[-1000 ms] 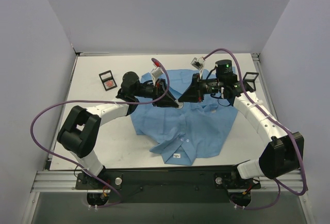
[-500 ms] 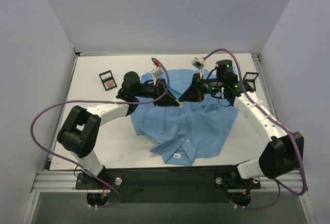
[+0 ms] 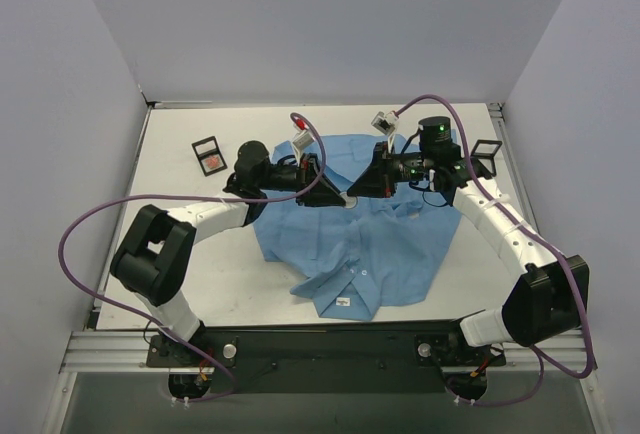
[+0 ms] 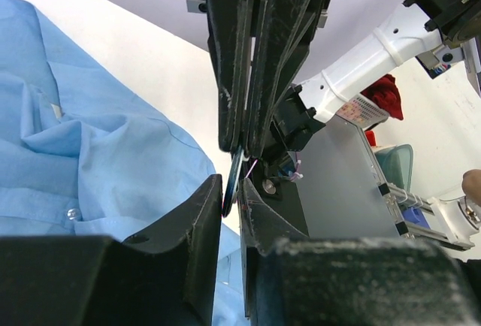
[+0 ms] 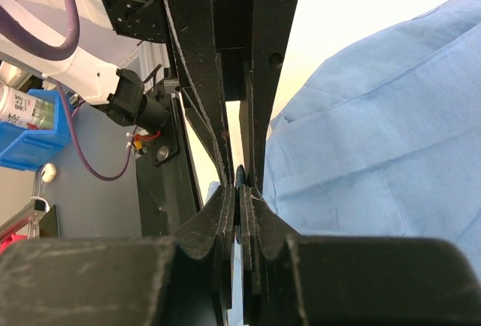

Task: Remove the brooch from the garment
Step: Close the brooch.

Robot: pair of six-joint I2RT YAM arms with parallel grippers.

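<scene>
The garment, a light blue shirt, lies crumpled mid-table, also visible in the left wrist view and the right wrist view. Above its middle my left gripper and right gripper meet tip to tip. The brooch is a thin dark disc seen edge-on, and my right gripper is shut on it. In the left wrist view the brooch stands between the narrowly parted jaws of my left gripper. Whether they press it is unclear. The right gripper's fingers reach in from the right.
A black frame holding something reddish lies at the back left of the white table. Another black frame stands at the right edge. The shirt's white neck label faces the near edge. Purple cables loop beside both arms.
Both grippers stay joined at the same spot over the shirt. Both wrists have shifted very slightly; nothing else has moved.
</scene>
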